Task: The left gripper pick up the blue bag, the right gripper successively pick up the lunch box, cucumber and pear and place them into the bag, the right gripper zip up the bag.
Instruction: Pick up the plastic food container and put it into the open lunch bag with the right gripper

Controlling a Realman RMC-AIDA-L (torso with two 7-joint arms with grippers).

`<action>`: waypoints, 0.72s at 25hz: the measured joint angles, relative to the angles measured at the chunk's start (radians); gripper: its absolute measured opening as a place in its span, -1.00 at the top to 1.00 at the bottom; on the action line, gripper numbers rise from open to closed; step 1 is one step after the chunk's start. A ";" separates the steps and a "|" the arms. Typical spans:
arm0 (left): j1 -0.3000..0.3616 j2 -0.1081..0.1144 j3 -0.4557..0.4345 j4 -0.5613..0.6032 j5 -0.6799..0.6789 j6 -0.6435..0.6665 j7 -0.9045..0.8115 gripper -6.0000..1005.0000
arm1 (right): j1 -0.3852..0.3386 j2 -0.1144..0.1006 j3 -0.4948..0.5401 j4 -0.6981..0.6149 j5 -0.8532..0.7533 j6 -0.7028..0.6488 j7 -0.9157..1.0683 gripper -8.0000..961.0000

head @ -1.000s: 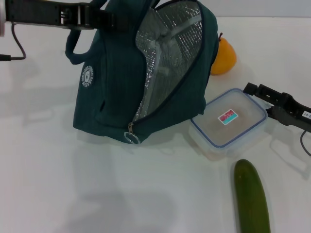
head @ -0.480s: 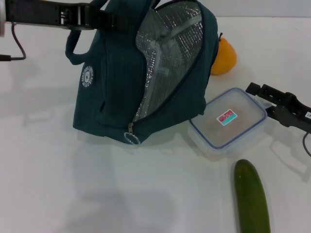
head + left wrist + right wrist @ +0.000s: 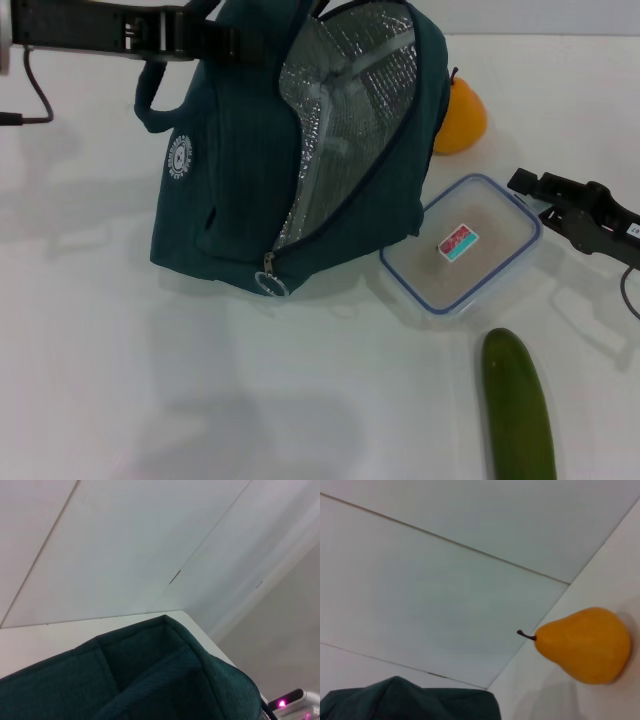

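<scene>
Propping the dark teal-blue insulated fabric bag (image 3: pixel 300 150) upright, the left gripper (image 3: pixel 185 35) is seen clamped on its handle strap at about ten o'clock on the white table (image 3: pixel 100 380), apparently so that the silver-lined mouth is kept gaping towards the food. The right gripper (image 3: pixel 550 200) is held low at three o'clock, against the far edge of the clear rectangular plastic lunch box with a blue seal rim (image 3: pixel 462 245); its fingers are still apart and closing on that rim. The box lies just beside the bag's mouth, the long dark green cucumber (image 3: pixel 518 405) at five o'clock, the round yellow-orange pear (image 3: pixel 460 115) at one o'clock behind the bag. Only in the right wrist view are the pear's full outline and stem shown; the left wrist view gives only bag fabric, wall, table top and part of a silver device with a pink light
</scene>
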State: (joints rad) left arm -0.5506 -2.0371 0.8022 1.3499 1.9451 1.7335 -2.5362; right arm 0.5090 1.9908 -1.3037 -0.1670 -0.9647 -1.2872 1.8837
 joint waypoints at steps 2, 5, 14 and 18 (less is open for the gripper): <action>0.001 0.000 0.000 0.000 0.000 0.000 0.000 0.86 | 0.002 0.004 0.002 0.000 0.000 -0.009 0.001 0.16; 0.001 0.000 0.000 0.000 0.000 0.000 0.001 0.86 | 0.007 0.009 0.003 0.000 0.000 -0.022 0.001 0.25; 0.003 0.003 0.000 0.000 0.001 0.000 0.002 0.86 | 0.013 0.024 0.002 -0.002 -0.002 -0.044 0.002 0.43; 0.006 0.004 0.000 0.000 0.001 0.000 0.006 0.86 | 0.012 0.026 0.004 -0.001 0.005 -0.044 0.002 0.71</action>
State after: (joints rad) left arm -0.5446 -2.0329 0.8022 1.3499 1.9459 1.7333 -2.5304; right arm 0.5208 2.0172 -1.2998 -0.1676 -0.9595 -1.3309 1.8854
